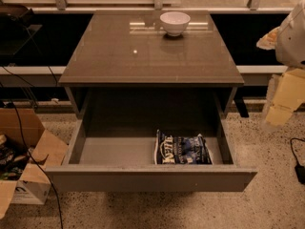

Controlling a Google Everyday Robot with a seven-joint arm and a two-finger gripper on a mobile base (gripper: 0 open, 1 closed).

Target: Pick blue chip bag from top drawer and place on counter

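Clearly the task is at its beginning: the top drawer (143, 178) stands pulled out toward the near side, and the blue chip bag (182, 150) lies flat on its grey floor, in the near right part. The bag touches, or almost touches, the inside of the front panel, and it is near the right wall of the drawer. The left part of the drawer floor is bare. On the floor at the near left there is an open cardboard box (26, 142), apart from the drawer. The gripper (285, 97) is at the right edge of the view, beside the cabinet and well apart from the bag; it holds nothing that I can see, and I cannot tell if it is open or closed. Further back is the counter (143, 56), glossy, with a white bowl (175, 23) at its far edge. I think the main risk is the position of the bag: a descent too near could strike the front panel or the right wall. The foil may also slip from a shallow pinch. When lifting, the bag could catch under the counter edge, and a careless placing could push the bowl.
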